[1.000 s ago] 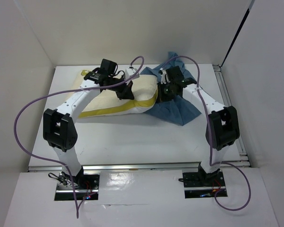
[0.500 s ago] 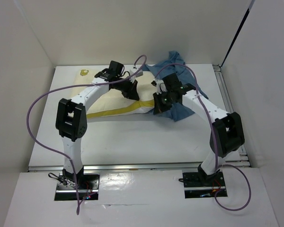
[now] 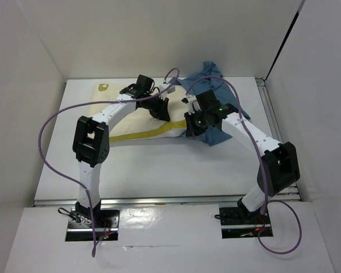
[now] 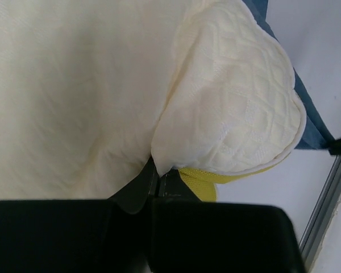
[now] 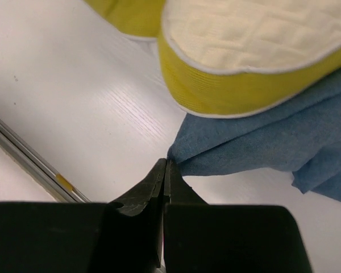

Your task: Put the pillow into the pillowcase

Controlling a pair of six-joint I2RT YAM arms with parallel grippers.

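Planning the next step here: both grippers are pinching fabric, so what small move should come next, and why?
Probably raise the right gripper slightly, lifting the pillowcase edge it pinches. The end of the pillow lies on top of that cloth, not inside it, and the left gripper pinches the pillow, so opening a mouth seems needed first.

The top camera sits high above the pillow (image 3: pixel 137 120), back on its near side, tilted down, far enough to show it whole. Both wrist cameras are very close — the left looks down on the pillow's quilted top, the right low along its yellow edge. All three share the pillow's corner beside the pillowcase (image 3: pixel 209 73).
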